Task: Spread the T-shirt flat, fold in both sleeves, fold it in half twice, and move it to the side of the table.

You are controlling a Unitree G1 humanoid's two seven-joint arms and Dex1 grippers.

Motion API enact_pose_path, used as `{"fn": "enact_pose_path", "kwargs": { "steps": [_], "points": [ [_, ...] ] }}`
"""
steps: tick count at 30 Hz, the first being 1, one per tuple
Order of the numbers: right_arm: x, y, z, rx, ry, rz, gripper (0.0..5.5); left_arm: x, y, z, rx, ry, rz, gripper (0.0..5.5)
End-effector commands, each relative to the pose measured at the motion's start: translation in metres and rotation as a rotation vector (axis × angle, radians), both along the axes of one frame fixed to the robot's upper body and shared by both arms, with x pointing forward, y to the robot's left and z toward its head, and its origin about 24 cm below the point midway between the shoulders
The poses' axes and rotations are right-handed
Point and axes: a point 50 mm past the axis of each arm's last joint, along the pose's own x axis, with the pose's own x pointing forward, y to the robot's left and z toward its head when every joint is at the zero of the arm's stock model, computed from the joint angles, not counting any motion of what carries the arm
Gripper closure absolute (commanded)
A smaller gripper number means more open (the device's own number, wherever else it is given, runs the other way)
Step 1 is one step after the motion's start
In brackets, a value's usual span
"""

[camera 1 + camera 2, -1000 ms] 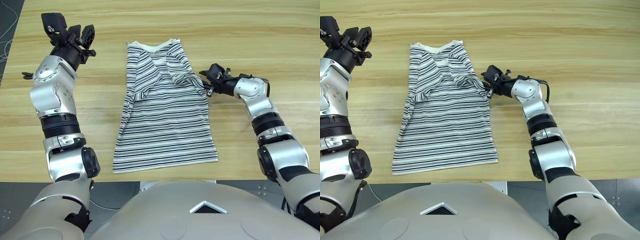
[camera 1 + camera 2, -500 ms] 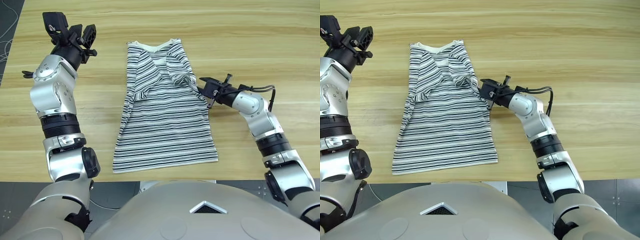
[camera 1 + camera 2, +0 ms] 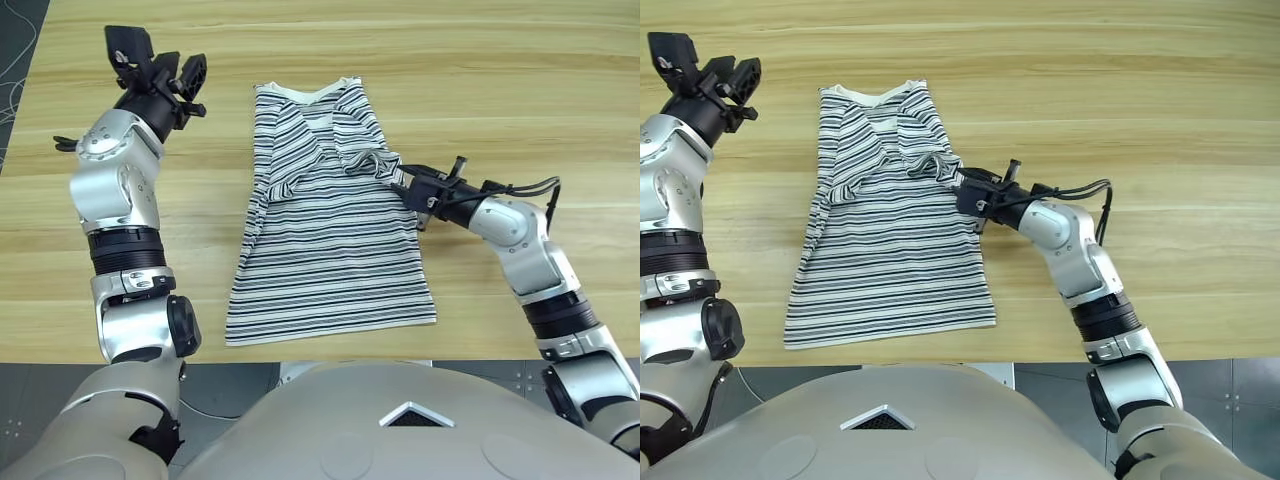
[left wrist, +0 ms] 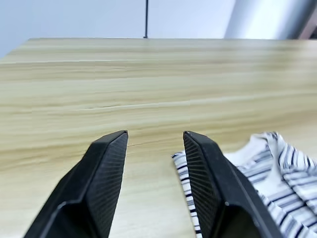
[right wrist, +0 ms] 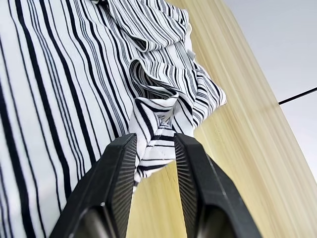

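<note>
Up close, the right wrist view shows the right gripper (image 5: 153, 141) clenched on a bunched fold of the soft black-and-white striped T-shirt (image 3: 330, 240), pinched between ribbed black fingers (image 5: 116, 173). The eye views show the whole shirt lying lengthwise mid-tabletop (image 3: 500, 100), hem near the front edge, upper part rumpled. The left gripper (image 4: 155, 136) hangs released beside the cream collar (image 4: 250, 148), over pale wood grain.

Pale wooden counter (image 3: 520, 90) carrying one striped shirt (image 3: 330, 240).
The shirt lies mostly flat on the wood. A bunched fold at its edge is pinched between the right jaws, and its collar corner is just beside the parted left jaws.
</note>
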Motion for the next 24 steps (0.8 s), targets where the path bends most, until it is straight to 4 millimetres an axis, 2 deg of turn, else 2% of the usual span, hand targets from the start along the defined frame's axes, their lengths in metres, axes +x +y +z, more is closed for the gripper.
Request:
{"fn": "enact_pose_path", "kwargs": {
  "steps": [1,3,5,7,9,11,15,18,20,24],
  "points": [
    [0.004,-0.039,0.024,0.008,0.049,0.019,4.12,-0.014,-0.018,-0.006,0.18,-0.042,-0.242,3.39],
    [0.001,-0.064,0.028,-0.056,0.083,0.106,4.12,-0.028,-0.023,-0.006,0.439,-0.131,-0.439,3.39],
    [-0.009,-0.088,0.022,-0.159,0.147,0.164,4.12,-0.047,-0.022,-0.005,0.811,-0.238,-0.709,3.39],
    [-0.021,-0.106,0.013,-0.265,0.203,0.221,4.12,-0.071,-0.008,-0.012,1.153,-0.228,-0.983,3.39],
    [-0.034,-0.115,0.007,-0.376,0.189,0.325,4.12,-0.09,0.006,-0.01,1.332,-0.214,-1.2,3.39],
    [-0.041,-0.115,0.005,-0.423,0.143,0.417,4.12,-0.1,0.012,-0.001,1.465,-0.226,-1.365,3.39],
    [-0.045,-0.11,0.005,-0.405,0.056,0.52,4.12,-0.107,0.014,0.021,1.525,-0.29,-1.484,3.39],
    [-0.049,-0.106,0.0,-0.424,0.024,0.604,4.12,-0.123,0.011,0.023,1.546,-0.325,-1.621,3.39],
    [-0.05,-0.102,-0.003,-0.419,0.02,0.643,4.12,-0.133,0.013,0.019,1.551,-0.331,-1.706,3.39],
    [-0.062,-0.087,-0.014,-0.424,0.01,0.758,4.12,-0.159,0.022,-0.008,1.423,-0.285,-1.804,3.39]
  ]
}}
